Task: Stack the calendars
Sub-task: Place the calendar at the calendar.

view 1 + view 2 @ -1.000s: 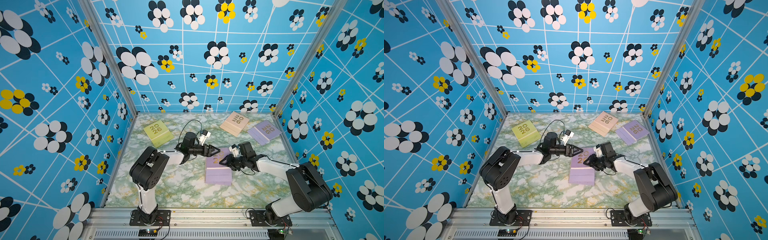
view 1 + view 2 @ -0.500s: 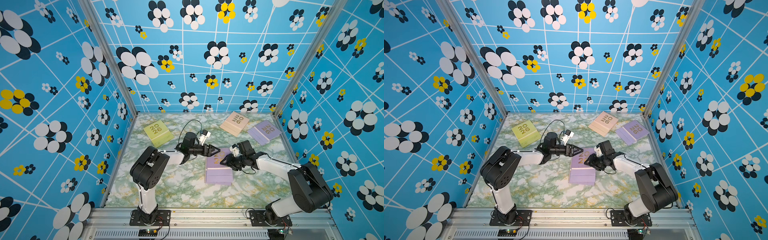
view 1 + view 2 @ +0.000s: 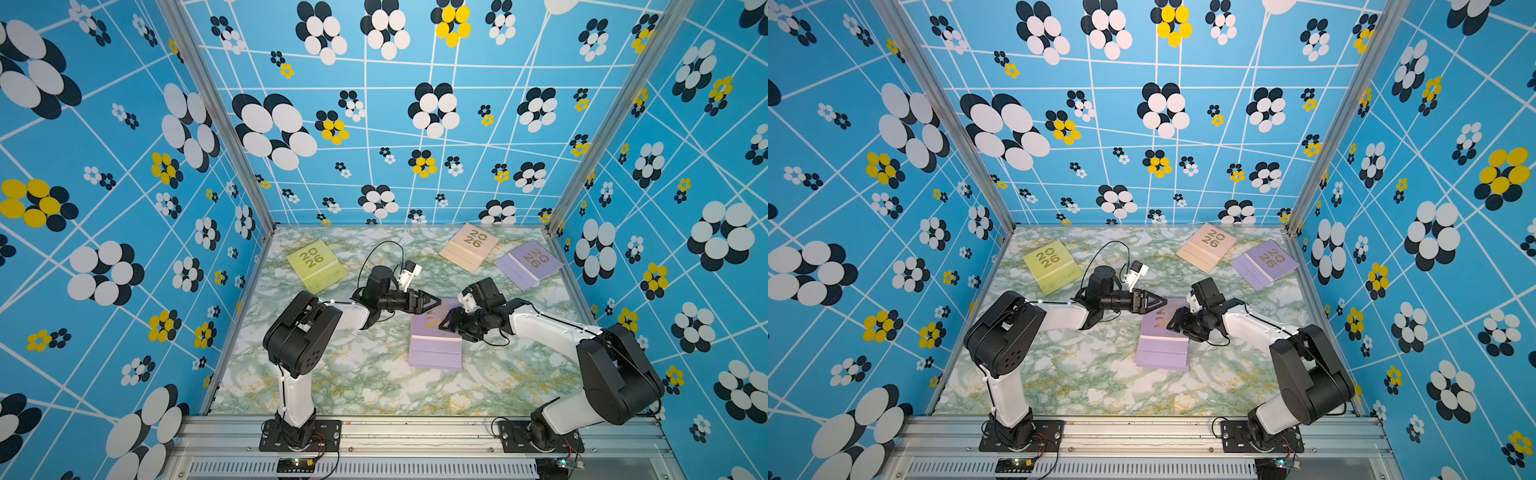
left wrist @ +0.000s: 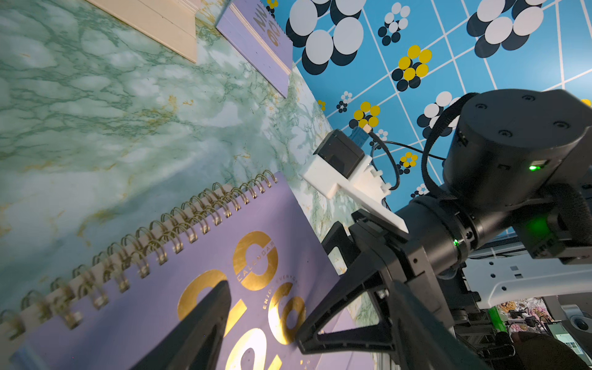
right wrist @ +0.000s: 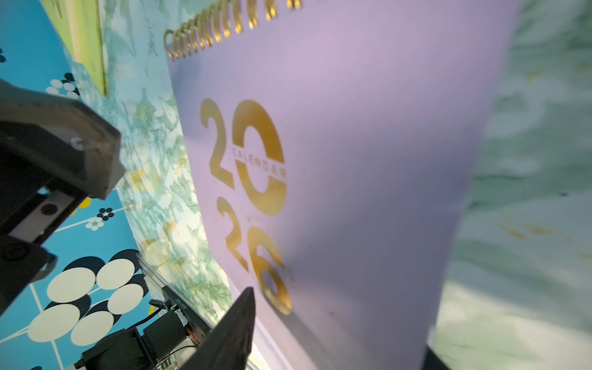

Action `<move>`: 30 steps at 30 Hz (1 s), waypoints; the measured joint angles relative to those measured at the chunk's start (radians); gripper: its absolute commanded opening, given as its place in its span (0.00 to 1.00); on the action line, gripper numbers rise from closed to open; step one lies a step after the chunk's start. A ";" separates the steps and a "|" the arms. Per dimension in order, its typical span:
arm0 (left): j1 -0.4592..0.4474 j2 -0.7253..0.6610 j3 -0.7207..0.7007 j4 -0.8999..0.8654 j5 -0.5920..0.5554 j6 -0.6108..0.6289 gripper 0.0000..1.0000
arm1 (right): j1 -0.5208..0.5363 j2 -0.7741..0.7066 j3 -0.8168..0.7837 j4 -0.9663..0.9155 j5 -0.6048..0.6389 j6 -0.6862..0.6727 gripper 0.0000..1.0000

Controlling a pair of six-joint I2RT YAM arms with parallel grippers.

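A lilac calendar (image 3: 434,345) lies flat mid-table, its gold spiral toward the back wall; a further lilac layer shows under its edge. My left gripper (image 3: 436,300) hovers open over its spiral end, one finger (image 4: 205,320) above the gold "2026". My right gripper (image 3: 448,322) is at the same calendar's right edge, jaws apart over the cover (image 5: 368,160), gripping nothing. Three more calendars lie single: a yellow-green one (image 3: 318,266) back left, a peach one (image 3: 469,247) and a lilac one (image 3: 528,262) back right. In both top views the two grippers (image 3: 1160,300) (image 3: 1173,322) nearly meet.
Blue flowered walls (image 3: 124,208) close in the marbled table (image 3: 361,386) on three sides. An aluminium rail (image 3: 415,432) with both arm bases runs along the front edge. The right arm's wrist camera (image 4: 342,157) sits close beside my left gripper.
My right gripper's jaws have spread wider over the middle lilac calendar. Both arms and all the calendars stay about where they were.
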 measured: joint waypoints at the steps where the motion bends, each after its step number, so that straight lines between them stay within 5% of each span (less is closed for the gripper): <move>1: 0.000 0.000 0.000 0.003 0.000 -0.001 0.79 | 0.000 0.000 0.006 -0.013 0.011 0.000 0.61; 12: 0.006 -0.006 -0.038 0.014 -0.016 -0.003 0.78 | -0.001 0.002 0.061 -0.127 0.116 -0.011 0.68; 30: -0.011 -0.257 -0.145 -0.382 -0.184 0.258 0.79 | -0.072 0.042 0.140 -0.164 0.148 -0.043 0.78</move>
